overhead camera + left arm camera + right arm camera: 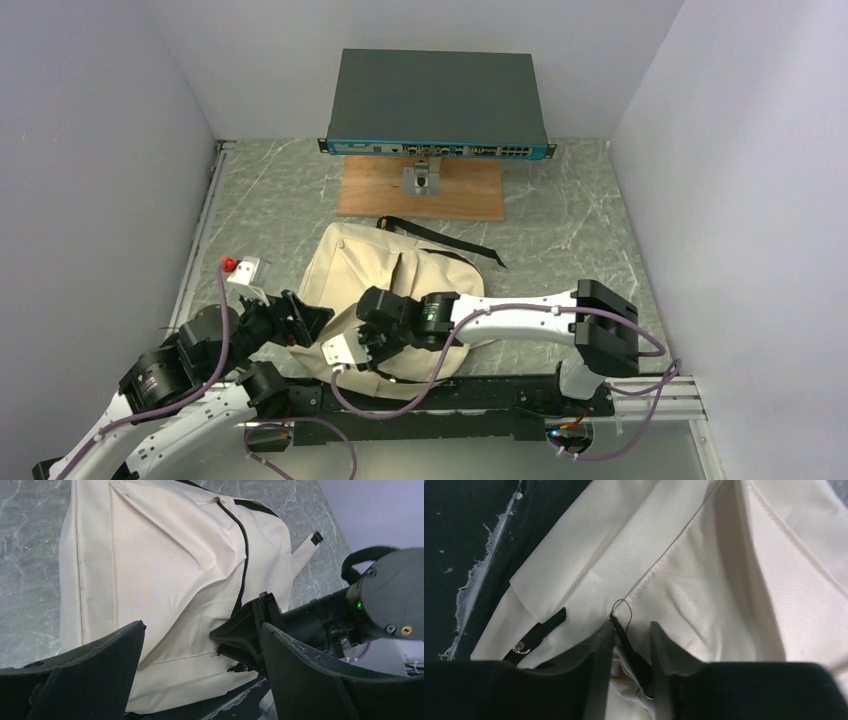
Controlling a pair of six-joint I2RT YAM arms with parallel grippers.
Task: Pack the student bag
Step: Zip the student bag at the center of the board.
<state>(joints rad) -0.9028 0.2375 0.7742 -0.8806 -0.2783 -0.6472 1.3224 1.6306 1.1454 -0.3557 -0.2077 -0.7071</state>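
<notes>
The student bag [365, 265], a beige canvas backpack with black zippers, lies flat in the middle of the table. My right gripper [362, 350] is at the bag's near edge. In the right wrist view, the right gripper [631, 630] is nearly closed on the bag's black zipper edge and a fold of cream fabric [684, 575]. My left gripper [300, 318] hovers at the bag's near left side, open and empty. In the left wrist view, the left gripper [202, 645] frames the bag [165, 565], its black zipper [243, 545] and the right gripper's fingers [250, 625].
A dark network switch [437, 100] on a stand over a wooden board [470, 195] is at the back. A black strap [445, 238] trails from the bag's far side. A small white and red device [245, 268] sits at the left. Walls close in on both sides.
</notes>
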